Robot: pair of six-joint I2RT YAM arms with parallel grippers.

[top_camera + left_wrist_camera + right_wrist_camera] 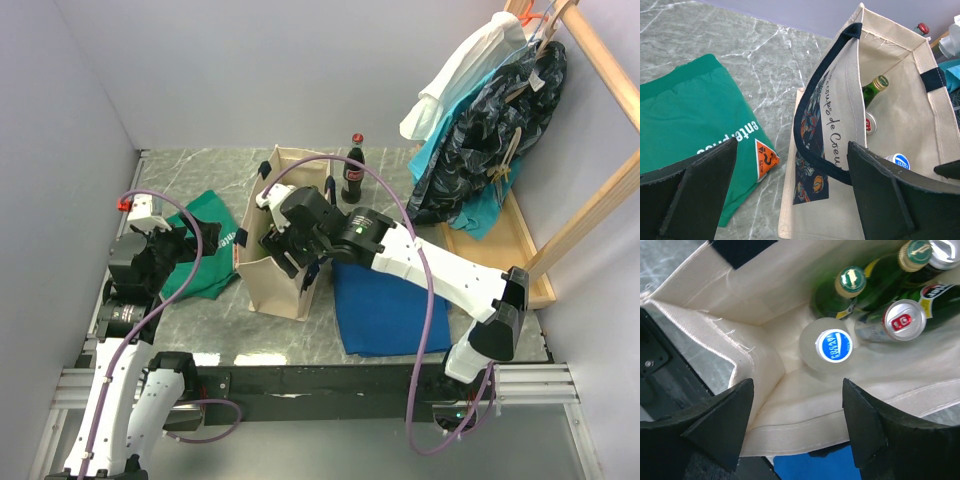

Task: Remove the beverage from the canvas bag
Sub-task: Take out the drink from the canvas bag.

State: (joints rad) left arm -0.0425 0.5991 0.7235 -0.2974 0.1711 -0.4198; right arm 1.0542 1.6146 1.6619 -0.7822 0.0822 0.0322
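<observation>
The cream canvas bag (268, 272) with navy handles (812, 117) stands mid-table, mouth open. Inside it I see green glass bottles (852, 283), a silver can (903, 319) and a clear bottle with a blue cap (833, 346). These also show in the left wrist view: a green bottle (875, 88), the can (870, 123) and the blue cap (899, 161). My right gripper (797, 385) is open and empty, hovering over the bag's mouth above the near rim (805, 432). My left gripper (792, 150) is open and empty, left of the bag, close to its handle.
A cola bottle (354, 170) stands on the table right of the bag, near its back end. A green cloth with white lettering (205, 258) lies left of the bag, a flat blue cloth (385, 312) right of it. A wooden rack with hanging clothes (500, 120) fills the back right.
</observation>
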